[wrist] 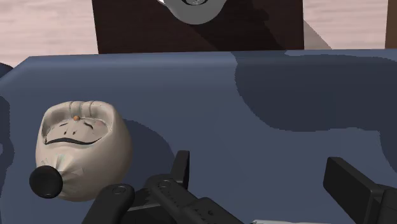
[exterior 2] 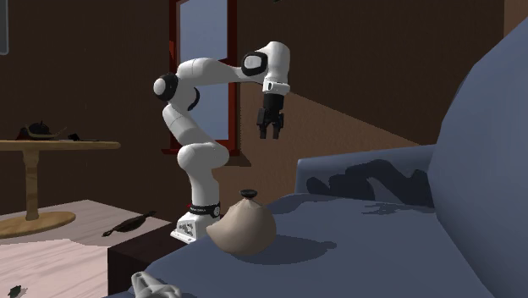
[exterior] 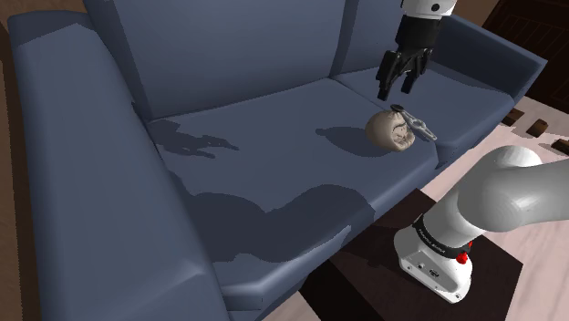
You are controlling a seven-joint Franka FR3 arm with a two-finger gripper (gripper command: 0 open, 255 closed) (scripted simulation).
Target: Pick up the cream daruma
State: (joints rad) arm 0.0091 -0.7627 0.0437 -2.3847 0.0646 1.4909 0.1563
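Hovering above cream daruma (exterior: 392,131) with gripper (exterior: 395,91), fingers wide, empty. Sits near sofa seat (exterior: 274,160) front edge, grey metal piece (exterior: 419,126) just beside; broad bare cushion toward backrest.

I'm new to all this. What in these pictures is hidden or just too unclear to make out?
The cream daruma's face: in the second exterior view it is turned away.
The grey object beside it: too small in the shoulder view to identify.
A grey shape in the second exterior view: cut off by the bottom edge.
The dark thing on the round table: too small and dim to name.
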